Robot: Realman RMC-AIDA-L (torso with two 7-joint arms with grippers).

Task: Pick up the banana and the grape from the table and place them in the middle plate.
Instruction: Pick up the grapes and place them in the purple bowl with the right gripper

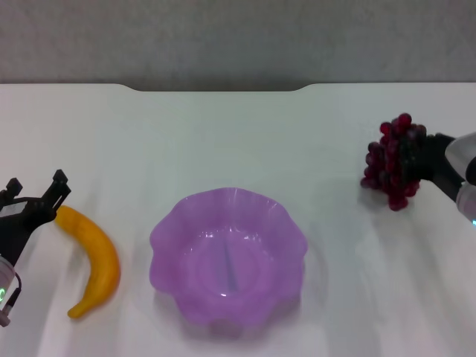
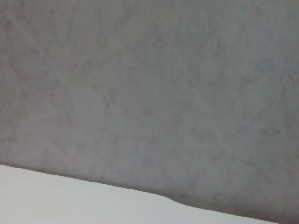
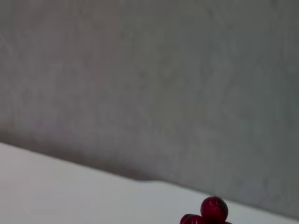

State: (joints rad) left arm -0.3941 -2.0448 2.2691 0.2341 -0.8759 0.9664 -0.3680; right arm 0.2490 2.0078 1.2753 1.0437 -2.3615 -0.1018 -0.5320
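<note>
Right gripper (image 1: pixel 425 165) is clamped on the grape (image 1: pixel 394 160) at frame right; left gripper (image 1: pixel 36 195) is spread open at the banana (image 1: pixel 97 256) end, frame left

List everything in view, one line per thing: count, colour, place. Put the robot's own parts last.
banana: one, yellow-orange, on the table's left side, left of the plate.
grape: one bunch, dark red-purple, held above the table's right side, far right of the plate.
middle plate: one, translucent purple with a scalloped rim, centre of the table, nothing in it.
table: one, white, notched far edge.
wall: grey, behind the table.
left gripper: one, black, at the banana's upper end, jaws open.
right gripper: one, black, against the right side of the grape bunch.
</note>
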